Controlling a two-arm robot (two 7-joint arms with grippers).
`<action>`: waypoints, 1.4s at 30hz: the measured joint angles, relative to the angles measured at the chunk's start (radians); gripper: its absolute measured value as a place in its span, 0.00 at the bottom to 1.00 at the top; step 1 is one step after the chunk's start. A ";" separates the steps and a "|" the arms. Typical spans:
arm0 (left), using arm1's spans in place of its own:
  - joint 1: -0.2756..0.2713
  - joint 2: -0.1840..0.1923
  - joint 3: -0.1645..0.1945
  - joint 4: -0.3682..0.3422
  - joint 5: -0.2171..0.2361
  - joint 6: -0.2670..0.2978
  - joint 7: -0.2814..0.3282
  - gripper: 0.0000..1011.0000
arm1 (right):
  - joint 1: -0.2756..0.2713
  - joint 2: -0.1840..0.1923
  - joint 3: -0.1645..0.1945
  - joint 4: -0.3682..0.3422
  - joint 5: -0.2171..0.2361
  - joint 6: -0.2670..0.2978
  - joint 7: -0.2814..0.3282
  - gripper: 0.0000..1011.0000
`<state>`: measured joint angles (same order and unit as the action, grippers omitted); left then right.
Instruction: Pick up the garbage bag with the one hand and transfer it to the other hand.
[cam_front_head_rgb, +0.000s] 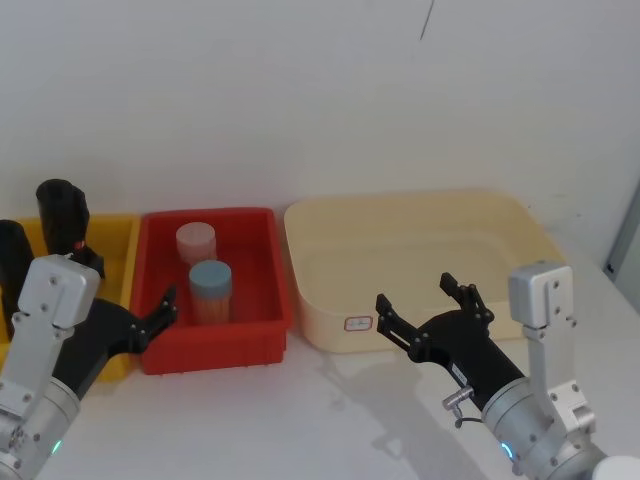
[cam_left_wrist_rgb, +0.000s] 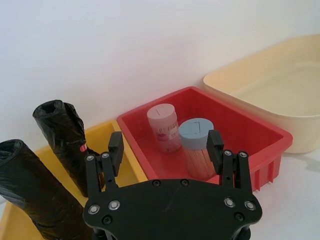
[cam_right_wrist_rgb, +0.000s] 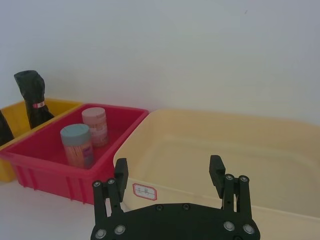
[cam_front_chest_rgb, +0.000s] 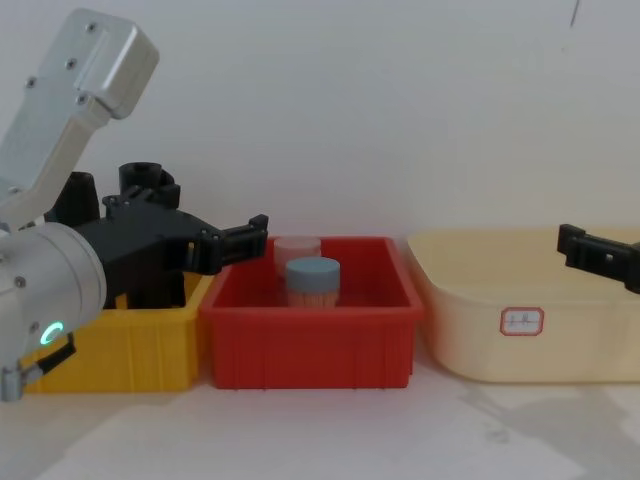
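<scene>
The garbage bag (cam_left_wrist_rgb: 30, 192) stands on end at the left of the yellow bin (cam_left_wrist_rgb: 97, 134), long axis near vertical, crumpled top up, beside a red-marked black roll (cam_left_wrist_rgb: 60, 132). The left gripper (cam_left_wrist_rgb: 165, 142) hangs spread wide to its right, clear of it, by the red bin (cam_front_head_rgb: 215, 345); the right gripper (cam_front_head_rgb: 415, 292), also spread, hovers before the cream tub (cam_front_head_rgb: 320, 310). The left wrist view shows the bag's flank, cropped in the head view.

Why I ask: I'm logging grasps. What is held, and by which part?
Nothing. Left gripper and right gripper are open; the garbage bag stands in the yellow bin.
</scene>
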<state>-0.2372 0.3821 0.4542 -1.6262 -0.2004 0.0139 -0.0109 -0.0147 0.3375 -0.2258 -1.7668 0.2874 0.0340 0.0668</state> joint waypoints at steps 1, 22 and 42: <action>0.000 0.000 0.000 0.000 0.000 0.000 0.000 0.99 | 0.000 0.000 0.000 0.000 0.000 0.000 0.000 0.99; 0.000 0.000 0.000 0.000 0.000 0.000 0.000 0.99 | 0.000 0.000 0.000 0.000 0.000 0.000 0.000 0.99; 0.117 0.050 -0.053 -0.122 -0.058 0.029 -0.026 0.99 | 0.000 0.000 0.000 0.000 0.000 0.000 0.000 0.99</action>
<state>-0.1198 0.4320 0.4013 -1.7483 -0.2586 0.0429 -0.0367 -0.0147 0.3374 -0.2259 -1.7668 0.2874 0.0341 0.0668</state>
